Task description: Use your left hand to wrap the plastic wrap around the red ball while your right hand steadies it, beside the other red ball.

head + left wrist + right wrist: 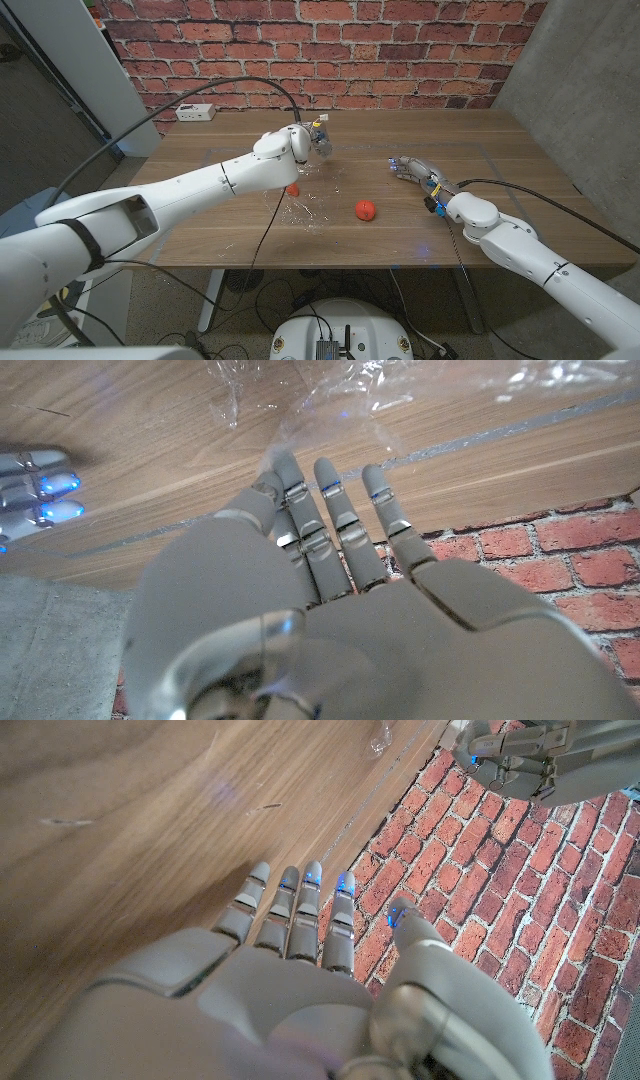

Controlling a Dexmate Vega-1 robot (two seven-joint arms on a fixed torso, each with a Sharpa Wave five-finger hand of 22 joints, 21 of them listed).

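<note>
Only my right hand is off the work: left hand (318,140) raised and holding the crumpled clear plastic wrap (300,208), right hand (415,170) spread empty beyond the small red ball (366,209) beside that wrap, so wrapping must restart.

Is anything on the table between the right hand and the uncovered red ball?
Nothing visible is. In the head view the right hand is open near the table's right side, and bare wood lies between it and the red ball. The plastic wrap is on the ball's other side, held by the left hand.
</note>
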